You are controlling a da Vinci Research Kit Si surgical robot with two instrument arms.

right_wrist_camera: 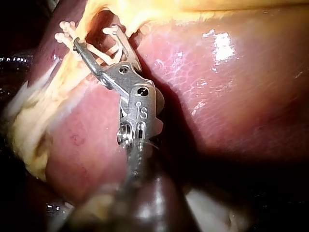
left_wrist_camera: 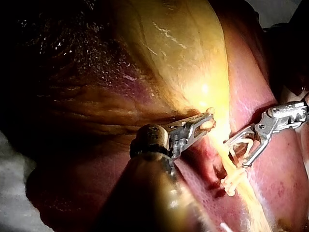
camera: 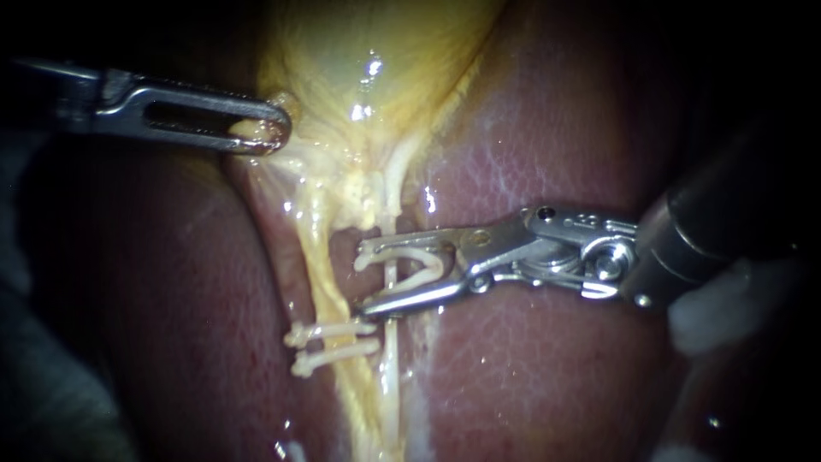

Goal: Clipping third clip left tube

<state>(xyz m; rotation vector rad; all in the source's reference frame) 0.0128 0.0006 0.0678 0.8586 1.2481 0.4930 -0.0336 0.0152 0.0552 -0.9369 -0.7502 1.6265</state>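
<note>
Up close, a yellow glistening gallbladder (camera: 368, 51) sits at the far middle, with dark red mottled liver (camera: 547, 128) spreading on both sides.

The left instrument (camera: 272, 133), a slim steel shaft with a slotted tip, reaches in from the left. Its pincer is closed on a fold at the gallbladder's left edge. Judging by the taut strands below, it holds the organ pulled away so that what hangs from it stays stretched and exposed.

From the gallbladder, a thin pale tube (camera: 390, 368) runs toward the near edge, beside a broader yellow band of tissue on its left.

The right instrument (camera: 366, 278), a jointed steel tool on a dark shaft, enters from the right. Its pincer stands wide apart yet grips an open white plastic clip (camera: 369, 257), one leg seated against each half. The clip lies in front of the pale tube, with no tube between the legs yet, so this looks like the approach to the yellow band with the clip not yet placed.

Two closed white clips (camera: 329, 329) lie side by side just nearer, across the yellow band at the tube's left. The open clip sits farther up than those two, apart from them. Whether the yellow band it faces is the task's left tube, I cannot tell for certain.
</note>
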